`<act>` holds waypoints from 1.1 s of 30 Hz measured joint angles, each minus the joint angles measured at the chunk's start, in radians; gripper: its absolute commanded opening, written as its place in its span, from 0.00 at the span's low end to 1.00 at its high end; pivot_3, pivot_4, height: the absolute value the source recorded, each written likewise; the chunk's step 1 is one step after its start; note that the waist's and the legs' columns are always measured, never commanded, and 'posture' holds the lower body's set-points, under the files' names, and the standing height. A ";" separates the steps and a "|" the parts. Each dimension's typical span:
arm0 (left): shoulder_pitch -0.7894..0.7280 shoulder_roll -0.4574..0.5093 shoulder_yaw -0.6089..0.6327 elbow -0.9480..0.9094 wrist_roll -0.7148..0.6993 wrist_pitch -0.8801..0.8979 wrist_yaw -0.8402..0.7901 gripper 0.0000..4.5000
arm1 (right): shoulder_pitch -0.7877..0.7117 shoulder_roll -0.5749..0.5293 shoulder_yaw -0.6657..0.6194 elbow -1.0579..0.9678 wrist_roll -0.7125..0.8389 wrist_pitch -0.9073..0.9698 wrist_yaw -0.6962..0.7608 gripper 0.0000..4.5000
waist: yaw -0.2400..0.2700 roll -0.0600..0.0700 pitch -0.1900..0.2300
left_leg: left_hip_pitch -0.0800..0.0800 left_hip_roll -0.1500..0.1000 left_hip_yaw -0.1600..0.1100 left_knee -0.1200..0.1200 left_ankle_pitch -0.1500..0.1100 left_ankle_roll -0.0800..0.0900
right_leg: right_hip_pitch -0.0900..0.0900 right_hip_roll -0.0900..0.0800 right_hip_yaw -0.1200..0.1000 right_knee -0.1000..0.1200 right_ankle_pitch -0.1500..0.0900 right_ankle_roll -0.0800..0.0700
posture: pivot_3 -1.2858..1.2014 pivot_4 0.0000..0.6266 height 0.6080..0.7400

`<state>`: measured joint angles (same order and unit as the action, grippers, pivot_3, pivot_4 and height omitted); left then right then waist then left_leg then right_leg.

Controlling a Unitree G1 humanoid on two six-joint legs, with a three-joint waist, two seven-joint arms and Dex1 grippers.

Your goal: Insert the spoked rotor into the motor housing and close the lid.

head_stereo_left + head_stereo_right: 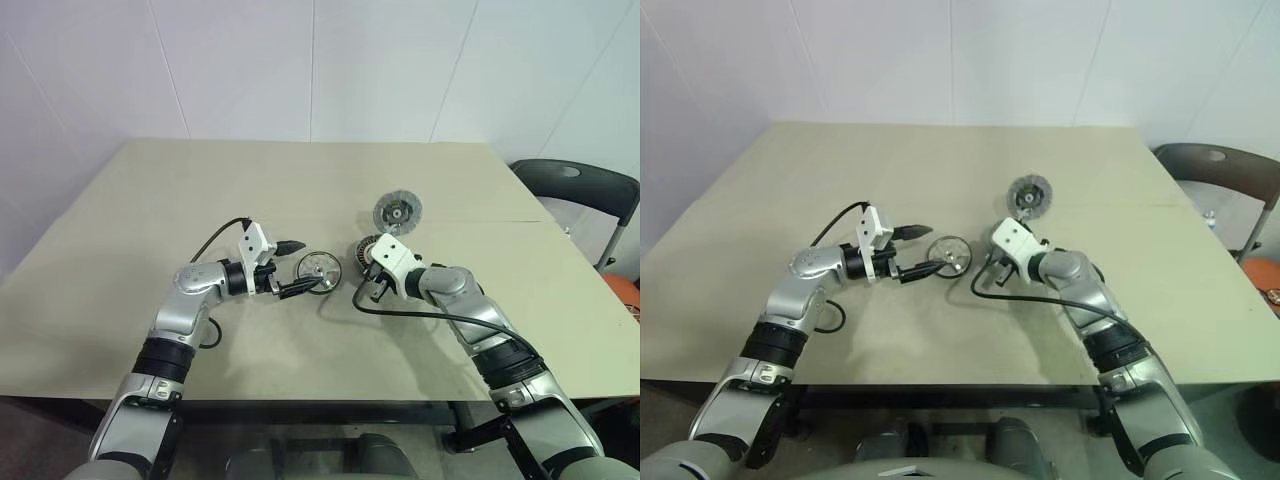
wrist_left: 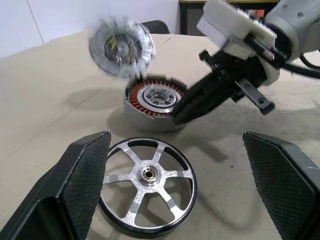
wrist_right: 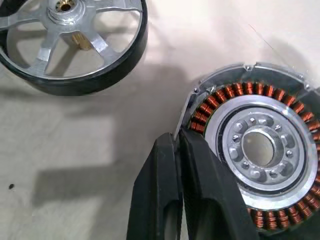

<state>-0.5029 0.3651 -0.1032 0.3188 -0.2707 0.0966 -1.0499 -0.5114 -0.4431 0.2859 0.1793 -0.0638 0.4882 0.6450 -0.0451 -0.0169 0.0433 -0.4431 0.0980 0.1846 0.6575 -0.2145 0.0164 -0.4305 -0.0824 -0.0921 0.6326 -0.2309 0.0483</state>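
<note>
Left gripper [image 2: 175,190] spread wide around spoked rotor [image 2: 148,186]; right gripper [image 3: 179,145] closed, apparently pinching motor housing [image 3: 260,150] rim; lid [image 1: 398,211] farther; no legible markings.

Flat spoked rotor [image 2: 147,187]: brushed silver metal spokes, brass-coloured hub centre, smooth black outer band with a slight sheen.
Short round motor housing [image 3: 260,150]: bright silver-grey metal cup, polished inner ring, glossy copper-coloured wire windings.
Round grey lid [image 1: 397,212]: metallic grey disc, dark ribbed ring.
Gripper fingers [image 2: 82,182]: matt black plastic, finely textured pads.
Beige table [image 1: 300,190]: matt, smooth top.
</note>
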 measured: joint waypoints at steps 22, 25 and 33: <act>0.000 0.003 0.000 -0.007 0.000 -0.006 0.001 1.00 | 0.067 -0.203 -0.012 -0.392 0.177 0.184 0.308 0.01 | 0.002 0.001 0.001 | -0.001 0.000 -0.001 -0.001 0.000 0.000 | -0.005 0.000 0.000 0.000 0.000 0.000 | 0.52 0.00 1.00; 0.000 0.003 0.000 -0.007 0.000 -0.009 0.001 1.00 | 0.112 -0.255 0.034 -0.447 0.174 0.219 0.334 0.01 | 0.004 0.000 0.001 | -0.001 0.000 -0.001 -0.001 0.000 0.000 | -0.005 -0.001 0.000 -0.001 0.000 0.000 | 0.52 0.00 1.00; 0.000 0.002 0.000 -0.007 0.000 -0.016 -0.001 1.00 | 0.165 -0.309 0.064 -0.529 0.182 0.274 0.344 0.01 | 0.005 0.000 0.000 | -0.001 0.000 0.000 -0.001 0.000 0.000 | -0.005 -0.001 0.000 -0.002 0.000 0.000 | 0.52 0.00 1.00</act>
<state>-0.5033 0.3675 -0.1032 0.3123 -0.2704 0.0804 -1.0511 -0.3467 -0.7520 0.3497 -0.3495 0.1183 0.7626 0.9891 -0.0398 -0.0169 0.0437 -0.4441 0.0976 0.1842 0.6561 -0.2148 0.0167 -0.4358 -0.0836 -0.0922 0.6307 -0.2312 0.0481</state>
